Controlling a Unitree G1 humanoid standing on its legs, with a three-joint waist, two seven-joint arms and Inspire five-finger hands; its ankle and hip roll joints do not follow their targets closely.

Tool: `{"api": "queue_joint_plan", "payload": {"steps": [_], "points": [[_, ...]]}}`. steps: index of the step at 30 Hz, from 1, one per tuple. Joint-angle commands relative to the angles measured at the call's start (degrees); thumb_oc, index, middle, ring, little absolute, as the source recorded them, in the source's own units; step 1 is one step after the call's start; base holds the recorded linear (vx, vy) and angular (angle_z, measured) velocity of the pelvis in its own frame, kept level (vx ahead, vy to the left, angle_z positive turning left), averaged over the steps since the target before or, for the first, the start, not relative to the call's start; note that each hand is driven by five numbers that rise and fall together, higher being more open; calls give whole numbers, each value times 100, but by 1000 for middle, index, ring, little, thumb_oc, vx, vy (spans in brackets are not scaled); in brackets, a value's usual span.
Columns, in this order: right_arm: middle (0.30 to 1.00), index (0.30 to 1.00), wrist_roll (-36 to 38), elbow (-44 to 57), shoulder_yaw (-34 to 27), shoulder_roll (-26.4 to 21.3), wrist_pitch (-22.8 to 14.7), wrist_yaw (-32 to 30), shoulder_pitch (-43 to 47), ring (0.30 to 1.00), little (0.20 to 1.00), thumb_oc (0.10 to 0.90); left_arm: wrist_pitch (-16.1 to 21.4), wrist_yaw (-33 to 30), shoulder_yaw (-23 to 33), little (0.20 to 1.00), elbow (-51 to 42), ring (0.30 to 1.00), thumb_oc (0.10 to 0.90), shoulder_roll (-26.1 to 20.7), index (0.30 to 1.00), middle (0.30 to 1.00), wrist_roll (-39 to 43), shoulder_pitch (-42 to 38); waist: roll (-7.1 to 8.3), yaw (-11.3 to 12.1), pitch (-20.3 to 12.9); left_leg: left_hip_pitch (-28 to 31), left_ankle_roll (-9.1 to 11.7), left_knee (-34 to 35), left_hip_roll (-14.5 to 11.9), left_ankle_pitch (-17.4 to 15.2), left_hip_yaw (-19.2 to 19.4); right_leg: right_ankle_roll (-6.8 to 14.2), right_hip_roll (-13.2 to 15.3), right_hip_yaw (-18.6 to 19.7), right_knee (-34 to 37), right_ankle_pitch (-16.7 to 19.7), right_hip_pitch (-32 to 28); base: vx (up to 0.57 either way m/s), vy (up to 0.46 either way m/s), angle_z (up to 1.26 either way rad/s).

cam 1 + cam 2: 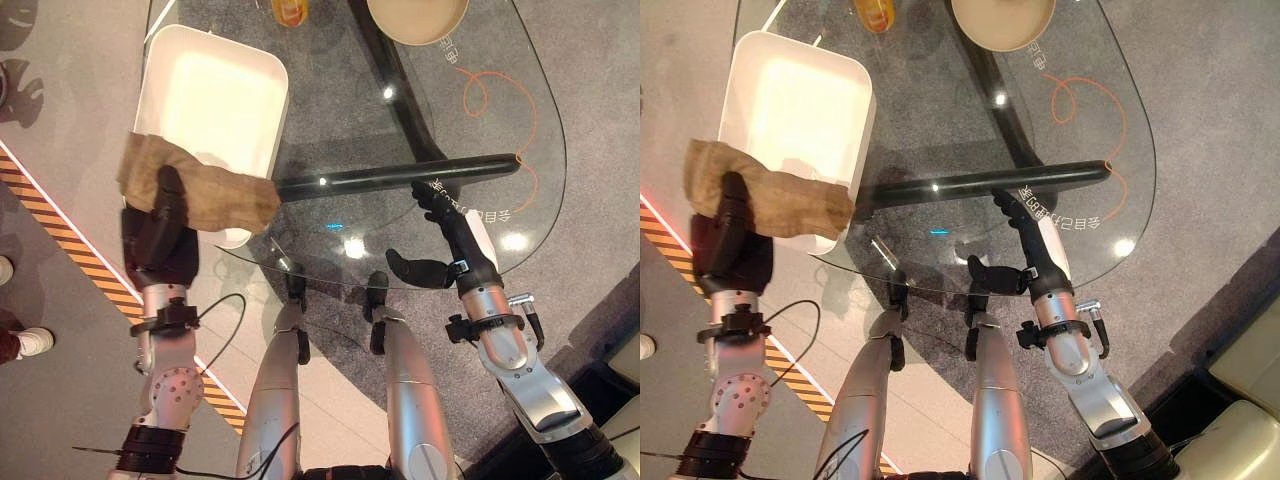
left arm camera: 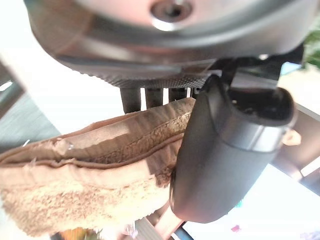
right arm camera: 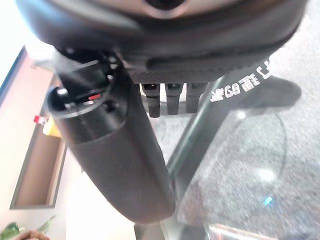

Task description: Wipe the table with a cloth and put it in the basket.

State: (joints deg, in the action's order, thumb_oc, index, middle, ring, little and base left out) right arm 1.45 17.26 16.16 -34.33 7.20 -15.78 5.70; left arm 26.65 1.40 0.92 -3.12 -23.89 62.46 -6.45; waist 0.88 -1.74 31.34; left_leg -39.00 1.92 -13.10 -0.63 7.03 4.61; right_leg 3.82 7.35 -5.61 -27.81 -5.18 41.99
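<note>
The crumpled tan terry cloth [image 1: 200, 190] is pinched between the left hand's [image 1: 160, 235] thumb and fingers, held above the near rim of the white rectangular plastic basket [image 1: 165, 60] on the rounded glass table [image 1: 520, 180]. The right hand [image 1: 455, 235] rests straight-fingered, empty, on the glass.

Left hand [image 1: 160, 225] curled in a grip, right hand [image 1: 455, 232] flat with fingers straight

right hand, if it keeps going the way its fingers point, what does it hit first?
Probably the black bar under the glass table; the right hand points up-left at it. The glass likely lies between them, though depth is unclear.
</note>
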Motion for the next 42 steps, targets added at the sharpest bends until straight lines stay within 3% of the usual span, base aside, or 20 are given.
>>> {"api": "queue_joint_plan", "payload": {"steps": [1, 6, 11, 19, 24, 25, 26, 32, 33, 35, 37, 38, 39, 41, 42], "points": [[900, 900, -49, 518, -158, -202, -202, 50, 79, 900, 900, 800, 670, -51, 265, 200, -1053, 300, 100, -190, 300, 300, -945, -46, -158, 25, -155, -61, -154, -899, 350, -1060, 341, 21, -407, -216, 630, 319, -43, 8, 81, 1], [900, 900, -10, 525, -59, -194, 108, 198, 132, 900, 900, 800, 803, -637, 482, 200, -1083, 300, 100, -383, 300, 300, -1824, -192, -178, 13, -155, -160, -148, -977, 332, -1068, 376, 2, -414, -163, 569, 294, 53, 10, 76, -7], [900, 900, -32, 491, 97, -228, 416, 459, 213, 900, 900, 800, 665, -1226, 621, 200, -1036, 300, 100, -696, 300, 300, -2654, -405, -174, -6, -155, -284, -144, -1033, 321, -1063, 411, -11, -419, -118, 542, 298, 166, 10, 80, -2], [900, 900, 360, 371, 440, -534, 713, 774, 549, 900, 900, 800, 93, -3190, 591, 200, -205, 300, 100, -1638, 300, 300, -4771, -959, -161, -92, -155, -607, -135, -1186, 281, -1065, 501, -24, -407, -41, 515, 351, 460, 8, 95, -1], [900, 900, 627, 256, 700, -674, 794, 574, 930, 900, 900, 800, 117, -3683, 438, 200, 255, 300, 100, -1921, 300, 300, -4785, -1419, -93, -116, -155, -713, -152, -1266, 254, -1119, 569, -10, -391, -12, 537, 383, 566, 19, 45, 0], [900, 900, 668, 211, 790, -664, 863, 540, 1015, 900, 900, 800, 58, -3760, 357, 200, 352, 300, 100, -1917, 300, 300, -4889, -1498, -81, -107, -155, -625, -120, -1311, 253, -1246, 528, 25, -407, 13, 503, 279, 478, 5, 46, -1], [900, 900, 683, 194, 799, -670, 896, 528, 1113, 900, 900, 800, 21, -3796, 348, 200, 384, 300, 100, -1922, 300, 300, -4930, -1601, -62, -119, -155, -752, -145, -1286, 253, -1123, 585, -3, -392, -8, 558, 403, 592, 0, 49, -1], [900, 900, 897, 98, 975, -802, 1150, 560, 1470, 900, 900, 800, -211, -4096, 163, 200, 774, 300, 100, -2111, 300, 300, -5094, -2048, -38, -151, -155, -886, -119, -1302, 237, -1111, 615, 29, -363, 39, 598, 481, 754, 8, 55, -1], [900, 900, 930, 102, 1015, -813, 1179, 615, 1456, 900, 900, 800, -287, -4125, 112, 200, 838, 300, 100, -2133, 300, 300, -5110, -2049, -50, -144, -155, -781, -94, -1339, 232, -1247, 571, 61, -386, 68, 549, 364, 668, 7, 43, 0], [900, 900, 948, 112, 1026, -823, 1212, 667, 1568, 900, 900, 800, -378, -4178, 76, 200, 984, 300, 100, -2147, 300, 300, -5121, -2205, -30, -164, -155, -948, -122, -1314, 231, -1128, 640, 39, -378, 54, 600, 494, 835, 0, 43, -1], [900, 900, 1011, 61, 1114, -802, 1235, 664, 1597, 900, 900, 800, -458, -4179, -24, 200, 1164, 300, 100, -2129, 300, 300, -5081, -2270, -33, -145, -155, -843, -82, -1365, 224, -1289, 579, 78, -407, 71, 522, 343, 746, 28, 24, -1], [900, 900, 1059, 25, 1143, -811, 1269, 661, 1748, 900, 900, 800, -551, -4183, -72, 200, 1314, 300, 100, -2138, 300, 300, -5062, -2432, -11, -165, -155, -1029, -110, -1330, 228, -1122, 641, 45, -387, 41, 584, 504, 921, 0, 0, 0], [900, 900, 1077, -2, 1193, -793, 1289, 659, 1732, 900, 900, 800, -555, -4185, -128, 200, 1401, 300, 100, -2123, 300, 300, -5063, -2418, -16, -149, -155, -895, -73, -1375, 220, -1280, 577, 78, -414, 63, 514, 349, 801, -63, 14, -1], [900, 900, 1175, -58, 1230, -807, 1372, 673, 1954, 900, 900, 800, -618, -4213, -205, 200, 1658, 300, 100, -2067, 300, 300, -5089, -2667, 29, -177, -155, -1151, -97, -1354, 215, -1108, 631, 46, -398, 48, 571, 519, 1042, 0, 0, 0], [900, 900, 1210, -95, 1283, -811, 1395, 675, 1972, 900, 900, 800, -648, -4236, -276, 200, 1777, 300, 100, -2037, 300, 300, -5093, -2703, 40, -173, -155, -1069, -61, -1383, 200, -1225, 584, 77, -426, 73, 523, 409, 975, 0, 0, 0]]}}
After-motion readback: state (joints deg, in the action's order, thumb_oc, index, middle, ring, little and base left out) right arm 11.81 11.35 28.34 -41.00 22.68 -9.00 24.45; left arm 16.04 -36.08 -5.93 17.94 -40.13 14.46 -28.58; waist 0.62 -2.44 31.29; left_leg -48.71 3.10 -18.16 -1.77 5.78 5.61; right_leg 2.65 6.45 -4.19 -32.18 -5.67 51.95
